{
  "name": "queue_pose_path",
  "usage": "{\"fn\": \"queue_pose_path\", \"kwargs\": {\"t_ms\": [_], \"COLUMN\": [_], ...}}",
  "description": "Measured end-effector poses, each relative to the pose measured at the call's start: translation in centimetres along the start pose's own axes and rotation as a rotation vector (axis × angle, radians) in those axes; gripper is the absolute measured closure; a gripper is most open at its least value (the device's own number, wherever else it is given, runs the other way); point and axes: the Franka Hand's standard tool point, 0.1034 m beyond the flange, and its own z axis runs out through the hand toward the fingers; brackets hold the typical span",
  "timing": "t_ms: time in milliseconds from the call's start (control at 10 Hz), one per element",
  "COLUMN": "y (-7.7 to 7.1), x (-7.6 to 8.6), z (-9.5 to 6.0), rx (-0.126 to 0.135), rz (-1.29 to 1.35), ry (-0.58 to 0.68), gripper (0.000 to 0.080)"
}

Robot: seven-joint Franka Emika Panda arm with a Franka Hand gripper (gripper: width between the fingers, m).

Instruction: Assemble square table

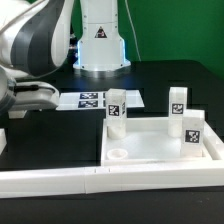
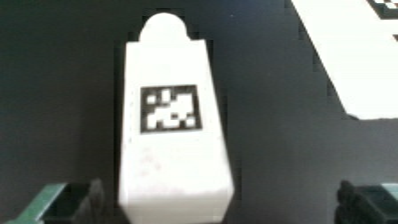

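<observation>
The gripper (image 2: 217, 205) stood wide open, its fingers (image 2: 59, 203) apart on either side of a leg (image 2: 173, 130) lying on the dark table (image 2: 54, 60), neither finger touching it. The leg's tag faced up. In the exterior view, the square top (image 1: 150, 145) lay inside the corner of the rail (image 1: 110, 182), with three legs standing on it: one (image 1: 116, 109) toward the exterior view's left, two (image 1: 178, 101) (image 1: 191, 132) toward its right. The marker board (image 1: 85, 100) lay behind them

The arm (image 1: 40, 40) has rounded white shells with dark grey joints. Its white base (image 1: 100, 35) carries a black triangle mark. The fingers (image 2: 54, 203) are dark green.
</observation>
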Motion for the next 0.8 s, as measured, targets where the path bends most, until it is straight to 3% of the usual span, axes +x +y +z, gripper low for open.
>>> {"fn": "queue_pose_path", "kwargs": {"t_ms": [600, 800], "y": [1.1, 1.1], "x": [-1.2, -1.2], "z": [1.2, 1.2], "rx": [-0.002, -0.002], "rz": [-0.005, -0.004], "ry": [-0.026, -0.027], "gripper": [0.0151, 0.0198]}}
